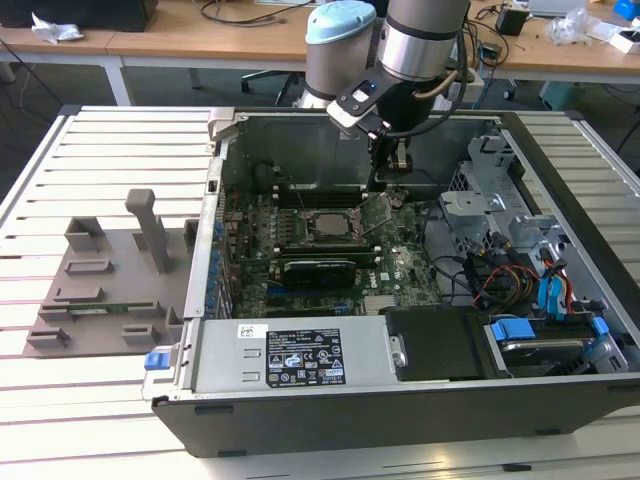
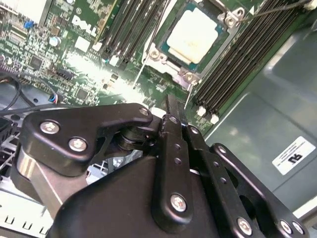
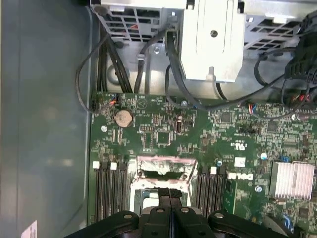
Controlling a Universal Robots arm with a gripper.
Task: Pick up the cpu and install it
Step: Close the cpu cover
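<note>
Second wrist view gives the clearest look at the cpu [image 2: 193, 34]. It lies flat inside the socket [image 2: 161, 58] near the middle of the motherboard [image 2: 84, 64], between two banks of memory slots [image 2: 237, 54], with its pale metal top up. The gripper [image 2: 170, 103] hangs just beside the socket, on the side toward the exterior view's right, low inside the open computer case [image 1: 560, 230]. In the first wrist view its two fingers [image 3: 177, 199] are pressed together and I see nothing between them, so it holds nothing that I can make out. The cpu is apart from the fingers.

In the exterior view a metal frame [image 1: 376, 210] at the socket's edge looks tilted up, just under the gripper. I judge it to be the cover of the socket, not yet closed, though I am not sure.

To my judgement the picking and the placing are done, and the step in hand is the fastening of the cpu. This step calls for small, slow movement. The fingers are close to the memory slots and to fine parts of the motherboard, and pressure should go on the metal frame, never sideways against the cpu.
</note>
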